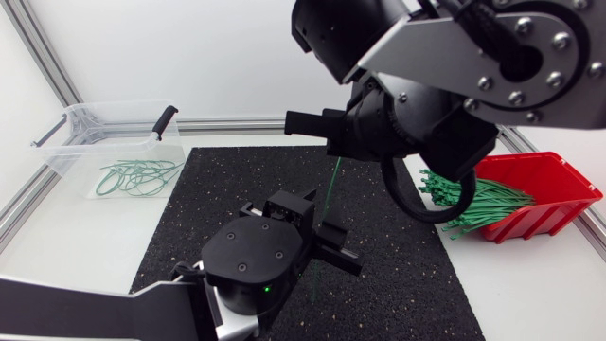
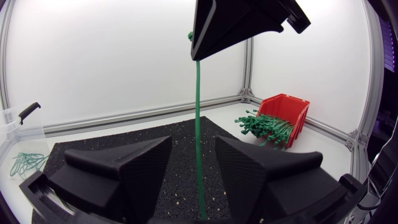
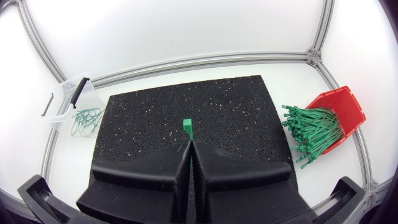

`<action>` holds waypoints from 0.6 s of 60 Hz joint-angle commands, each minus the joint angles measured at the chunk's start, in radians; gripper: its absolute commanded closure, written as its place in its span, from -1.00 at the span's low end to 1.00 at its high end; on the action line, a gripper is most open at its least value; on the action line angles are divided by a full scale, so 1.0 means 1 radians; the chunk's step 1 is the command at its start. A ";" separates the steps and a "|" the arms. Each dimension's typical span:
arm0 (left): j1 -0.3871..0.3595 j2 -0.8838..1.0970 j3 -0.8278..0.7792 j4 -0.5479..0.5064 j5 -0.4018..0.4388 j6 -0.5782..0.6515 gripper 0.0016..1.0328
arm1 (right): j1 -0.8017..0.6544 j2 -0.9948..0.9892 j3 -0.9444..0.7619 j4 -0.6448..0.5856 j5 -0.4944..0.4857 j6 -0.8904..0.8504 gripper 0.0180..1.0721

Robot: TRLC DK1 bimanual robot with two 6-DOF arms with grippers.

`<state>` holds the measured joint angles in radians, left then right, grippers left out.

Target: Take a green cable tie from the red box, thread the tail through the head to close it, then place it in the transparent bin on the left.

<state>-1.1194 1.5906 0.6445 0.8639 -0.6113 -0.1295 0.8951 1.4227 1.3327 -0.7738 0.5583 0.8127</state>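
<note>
Clamped tight in the right end effector (image 3: 189, 148): one green cable tie (image 2: 198, 124), slim, straight, bright green, its square head (image 3: 186, 124) poking out just past the closed fingertips. Hung plumb from there, tail down between the spread-apart fingers of the left end effector (image 2: 194, 149), touching neither. Sat directly beneath the right one.

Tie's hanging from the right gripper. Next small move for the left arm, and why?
Probably shut the left gripper on the cable tie: it hangs straight down from the shut right gripper, passing between the left's open fingers, apparently untouched.
</note>
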 commanded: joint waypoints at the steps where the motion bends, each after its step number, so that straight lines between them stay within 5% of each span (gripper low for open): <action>1: -0.010 0.016 0.007 0.026 -0.011 0.019 0.62 | 0.002 0.013 -0.026 0.005 0.025 0.031 0.89; 8: -0.011 0.016 0.003 0.037 -0.013 0.024 0.66 | 0.004 0.015 -0.026 0.007 0.026 0.031 0.89; 12: -0.011 0.019 0.000 0.043 -0.013 0.025 0.85 | 0.005 0.016 -0.026 0.007 0.026 0.031 0.89; 36: -0.008 0.019 -0.008 0.041 -0.013 0.034 0.92 | 0.005 0.022 -0.021 0.002 0.031 0.032 0.89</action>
<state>-1.1225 1.5913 0.6445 0.8913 -0.6117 -0.1070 0.8951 1.4227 1.3266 -0.7704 0.5774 0.8131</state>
